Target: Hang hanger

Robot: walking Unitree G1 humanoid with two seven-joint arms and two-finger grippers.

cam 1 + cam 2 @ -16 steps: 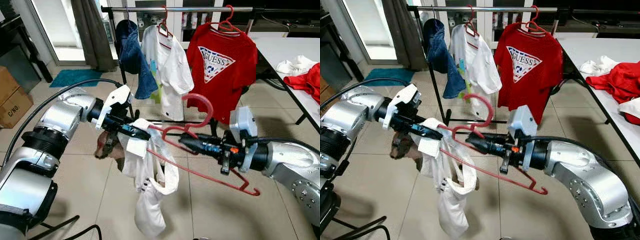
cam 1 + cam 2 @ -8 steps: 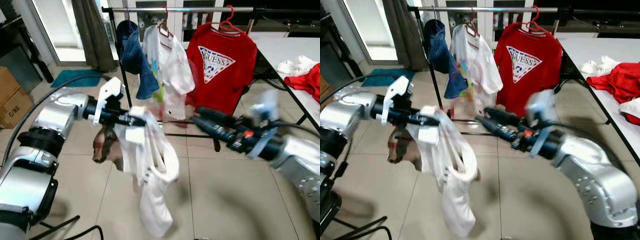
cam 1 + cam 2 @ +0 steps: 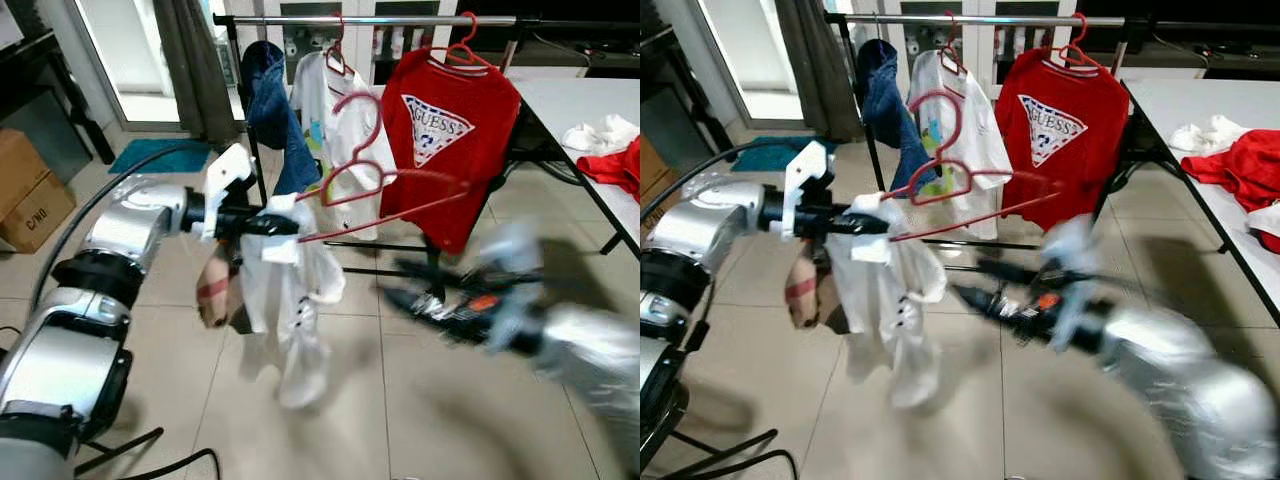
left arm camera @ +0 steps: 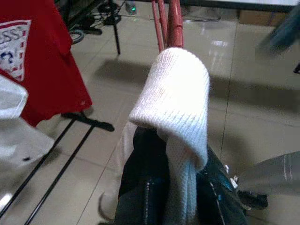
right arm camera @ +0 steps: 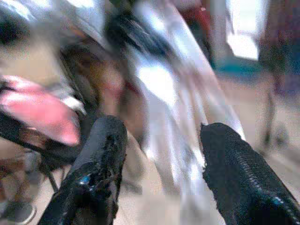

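A red hanger (image 3: 385,190) sticks out level from my left gripper (image 3: 280,226), its hook (image 3: 362,108) raised near the clothes on the rail (image 3: 400,19). A white garment (image 3: 290,290) hangs from the hanger's near end and drapes over the black fingers (image 4: 140,187); the gripper is shut on the hanger through the cloth. My right gripper (image 3: 405,297) is blurred, low over the floor to the right and below the hanger. It is open, with both fingers (image 5: 96,164) apart and nothing between them.
On the rail hang a denim piece (image 3: 272,100), a white T-shirt (image 3: 330,120) and a red printed T-shirt (image 3: 450,130). A white table (image 3: 575,90) with red and white clothes stands at right. A cardboard box (image 3: 30,200) sits at left. A brown plaid item (image 3: 213,290) hangs behind the garment.
My right gripper has let go of the hanger and dropped low to the right. The left arm now carries hanger and garment alone, with the hanger swung up toward the rail.
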